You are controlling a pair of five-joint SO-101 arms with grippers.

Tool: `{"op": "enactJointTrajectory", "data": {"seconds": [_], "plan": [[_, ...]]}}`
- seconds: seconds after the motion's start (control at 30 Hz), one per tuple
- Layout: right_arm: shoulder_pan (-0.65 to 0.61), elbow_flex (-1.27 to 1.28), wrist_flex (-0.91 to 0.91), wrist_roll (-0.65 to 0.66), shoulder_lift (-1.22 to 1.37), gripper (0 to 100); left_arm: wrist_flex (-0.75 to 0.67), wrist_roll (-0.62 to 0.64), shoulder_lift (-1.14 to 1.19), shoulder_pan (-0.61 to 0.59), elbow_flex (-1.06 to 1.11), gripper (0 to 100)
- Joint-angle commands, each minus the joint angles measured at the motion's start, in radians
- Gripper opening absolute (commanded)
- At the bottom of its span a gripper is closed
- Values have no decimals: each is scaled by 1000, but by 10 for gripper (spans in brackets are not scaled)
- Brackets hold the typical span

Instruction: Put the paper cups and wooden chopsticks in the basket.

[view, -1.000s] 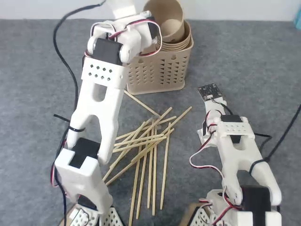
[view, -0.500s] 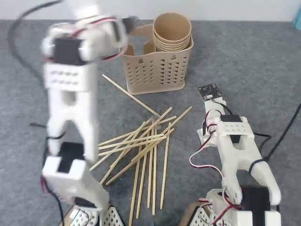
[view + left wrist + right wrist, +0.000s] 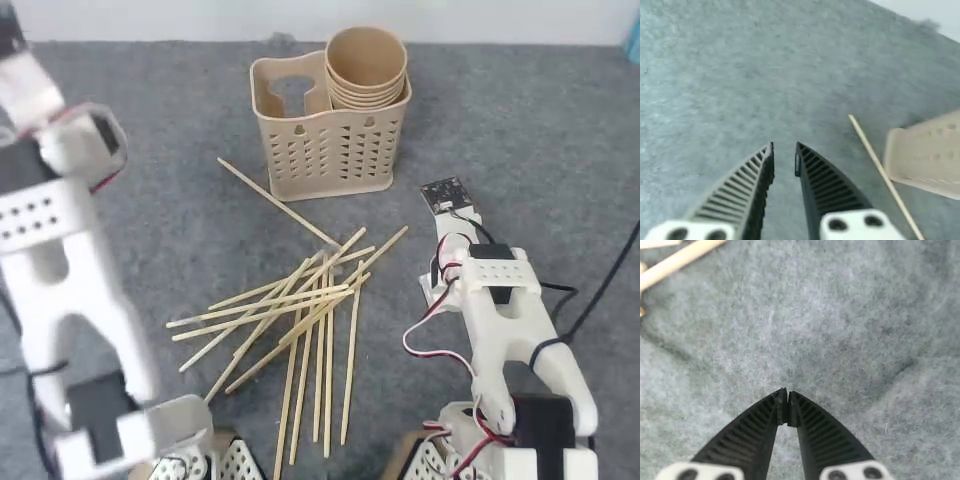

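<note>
Left gripper (image 3: 784,150) slightly parted and empty, right gripper (image 3: 786,407) clenched on nothing; chopstick (image 3: 879,167) just beside the left jaws looks light, stiff and thin, so pinch mid-length.

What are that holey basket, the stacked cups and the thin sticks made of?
The basket looks like moulded beige plastic, matte, with even rows of slots. The cups seem brown paper, dull, with rolled rims. The chopsticks look like pale bare wood or bamboo; I cannot tell which.
</note>
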Motion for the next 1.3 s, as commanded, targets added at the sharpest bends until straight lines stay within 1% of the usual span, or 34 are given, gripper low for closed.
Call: {"op": "enactJointTrajectory", "data": {"seconds": [0.0, 0.1, 0.2, 0.4, 0.5, 0.53, 0.57, 0.63, 0.73, 0.83, 1.07, 1.13, 1.2, 1.27], "plan": [[-4, -6, -8, 8, -5, 8, -321, -58, -212, -43, 455, 66], [-8, -5, -7, 9, -5, 8, -509, -107, -275, -74, 696, 66], [-10, -5, -5, 9, -5, 8, -635, -120, -276, -95, 846, 66], [-8, -5, 13, 12, -5, 8, -763, -117, -195, -104, 997, 66], [-5, -5, 27, 15, -5, 8, -899, -121, -130, -106, 1070, 66], [-5, -5, 28, 15, -5, 8, -916, -121, -127, -123, 1067, 66], [-5, -5, 28, 15, -5, 8, -913, -120, -129, -149, 1066, 66], [-10, -5, 28, 28, -5, 8, -916, -118, -135, -160, 1072, 66], [-13, -5, 28, 66, -5, 8, -916, -127, -138, -133, 1082, 66], [-28, -5, 27, 69, -5, 8, -918, -187, -138, -120, 1086, 66], [-51, -9, 31, 71, -7, 9, -928, -199, -138, -89, 1089, 65], [-85, -28, 68, 84, -7, 10, -928, -199, -138, -92, 1087, 66], [-151, -66, 150, 127, -7, 10, -927, -199, -132, -94, 1081, 66], [-226, -132, 251, 141, -13, 10, -930, -193, -129, -95, 1070, 66]]}}
